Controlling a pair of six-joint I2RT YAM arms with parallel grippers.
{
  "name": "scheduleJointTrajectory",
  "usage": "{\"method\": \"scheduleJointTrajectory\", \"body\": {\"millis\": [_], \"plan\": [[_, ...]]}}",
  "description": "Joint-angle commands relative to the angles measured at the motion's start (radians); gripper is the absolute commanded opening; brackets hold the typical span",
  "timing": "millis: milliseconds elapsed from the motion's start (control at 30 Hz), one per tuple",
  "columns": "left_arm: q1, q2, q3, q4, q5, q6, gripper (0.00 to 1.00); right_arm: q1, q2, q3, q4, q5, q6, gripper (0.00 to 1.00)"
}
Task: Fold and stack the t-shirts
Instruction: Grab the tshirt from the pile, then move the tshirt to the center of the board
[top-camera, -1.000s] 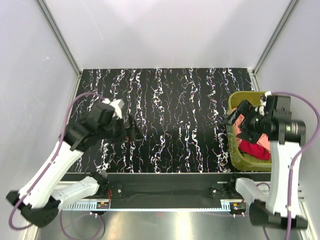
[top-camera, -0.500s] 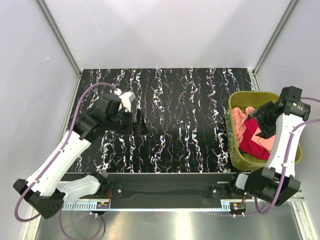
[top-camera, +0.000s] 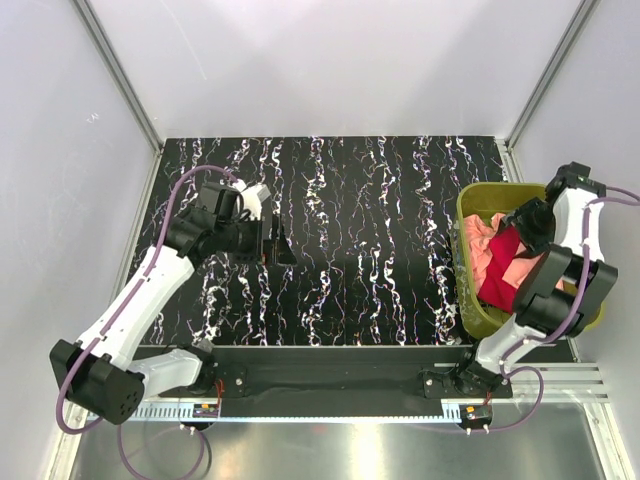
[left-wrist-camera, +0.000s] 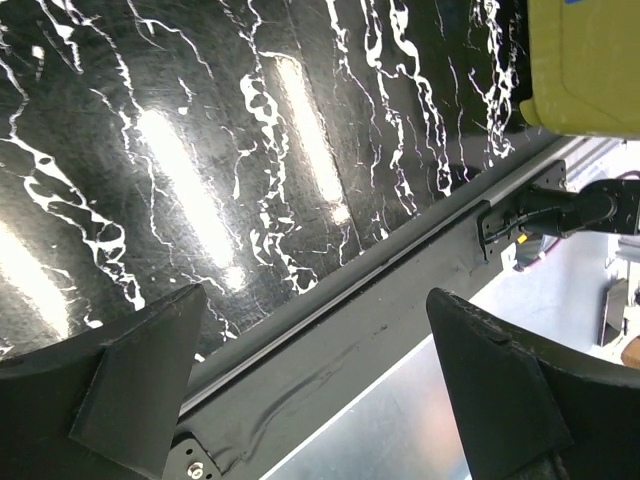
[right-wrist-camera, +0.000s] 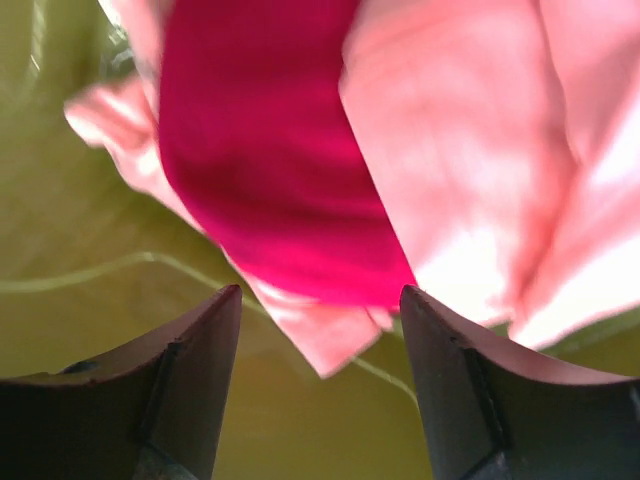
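T-shirts, both of them, lie crumpled inside the olive-green basket (top-camera: 478, 196) at the right side of the table (top-camera: 370, 200). The crimson red shirt (top-camera: 503, 268) is in the middle of the basket. The salmon-pink shirt (top-camera: 478, 240) lies around it, mostly on the side toward the centre of the table.

On the left, the left arm reaches over the left part of the dark marbled surface. The left gripper (top-camera: 277, 247) hangs above it with its jaws spread wide and nothing between them. In the left wrist view its two dark fingers (left-wrist-camera: 140, 390) stand far apart. Between them one sees the table top and its near edge rail (left-wrist-camera: 330, 330), and in the upper right corner a piece of the basket wall.

On the right, the right arm bends over the basket and the right gripper (top-camera: 522, 226) points down into it, close above the cloth. In the right wrist view, which is somewhat blurred, its jaws stand apart and no cloth is pinched between them. The red shirt fills the space straight ahead. The pink cloth lies to the right of the red one and under it, with one pink corner hanging down toward the gap. The green basket wall shows at the left and below. Whether the tips already touch the cloth, I cannot tell.
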Motion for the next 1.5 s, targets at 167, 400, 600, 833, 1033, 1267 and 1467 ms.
{"method": "scheduleJointTrajectory", "body": {"millis": [167, 400, 600, 833, 1033, 1267, 1467], "plan": [[0.006, 0.020, 0.016, 0.050, 0.047, 0.014, 0.99, 0.063, 0.110, 0.089, 0.098, 0.053, 0.004, 0.36], [0.010, 0.032, 0.021, 0.052, 0.058, -0.026, 0.99, 0.072, 0.113, 0.160, 0.035, 0.189, -0.017, 0.00], [0.010, 0.012, 0.030, 0.020, 0.014, -0.081, 0.98, 0.072, 0.017, 0.456, -0.044, 0.372, 0.012, 0.00], [0.010, -0.061, -0.050, 0.061, -0.034, -0.182, 0.98, 0.086, -0.059, 0.806, -0.059, 0.225, 0.104, 0.00], [0.009, -0.131, -0.057, 0.060, -0.051, -0.244, 0.98, 0.092, -0.163, 0.887, 0.223, -0.132, 0.252, 0.00], [0.010, -0.207, 0.002, -0.005, -0.112, -0.270, 0.98, 0.362, -0.054, 1.163, 0.430, -0.370, 0.465, 0.00], [0.010, -0.270, 0.122, -0.129, -0.284, -0.274, 0.98, 0.702, -0.056, 1.012, 0.585, -0.416, 0.529, 0.00]]}}
